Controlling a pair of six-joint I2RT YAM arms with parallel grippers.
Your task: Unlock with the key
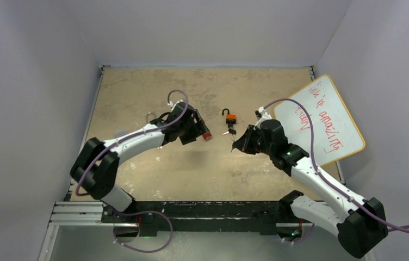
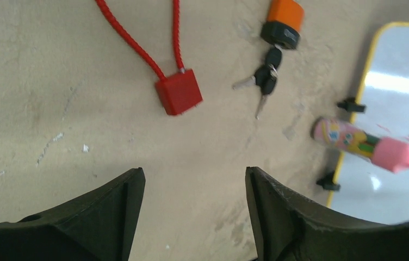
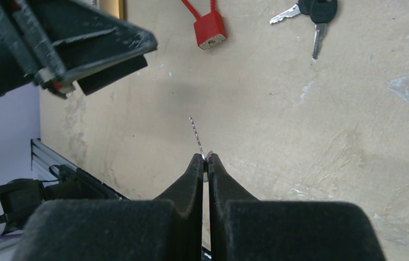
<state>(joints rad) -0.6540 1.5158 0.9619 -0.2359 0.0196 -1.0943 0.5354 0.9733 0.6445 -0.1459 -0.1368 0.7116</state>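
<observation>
Pale lilac walls (image 1: 33, 81) close in 3 sides of a scuffed tan tabletop (image 1: 191, 174). A whiteboard (image 1: 322, 122) sits at its right edge. The left pincer (image 2: 194, 172) hangs released near the red lock (image 2: 179, 91), which lies flat with its cable (image 2: 131, 41) running away. The right pincer (image 3: 205, 160) is clenched on the key (image 3: 196, 135). The blade juts straight out past the fingertips, edge-on, toward the red lock. An orange lock (image 2: 284, 16) with 2 keys (image 2: 265, 81) lies near.
</observation>
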